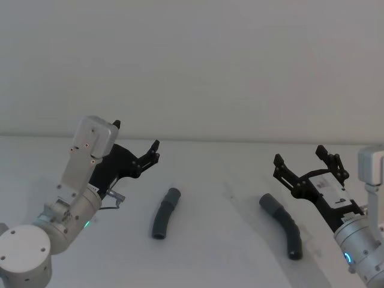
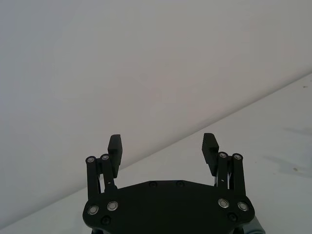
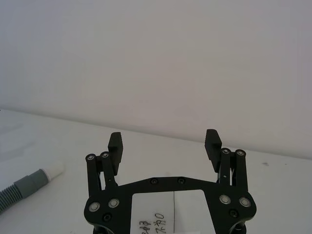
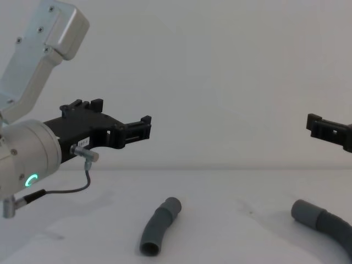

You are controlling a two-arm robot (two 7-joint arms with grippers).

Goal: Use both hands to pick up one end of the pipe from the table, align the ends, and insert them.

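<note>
The left hand (image 1: 137, 135), a black plastic two-finger gripper, hangs above the left part of the plain white bench (image 1: 222, 264), its fingers spread wide with nothing between them; the left wrist view (image 2: 163, 144) shows the gap plainly, and the chest view (image 4: 144, 126) shows it raised well clear of the surface. The right hand (image 1: 300, 155), its twin on a silver wrist with a white label, is on the right side, also raised and spread wide and holding nothing (image 3: 165, 139).

The short, slightly bent dark grey ribbed hose piece (image 1: 165, 214) lies on the bench right of the left hand, touching neither hand (image 4: 159, 226). The longer curved grey hose piece (image 1: 282, 225) lies near the right hand, to its left (image 4: 324, 223). In the right wrist view a grey cuff with a pale whitish tip (image 3: 52, 169) rests on the bench just beside that hand.
</note>
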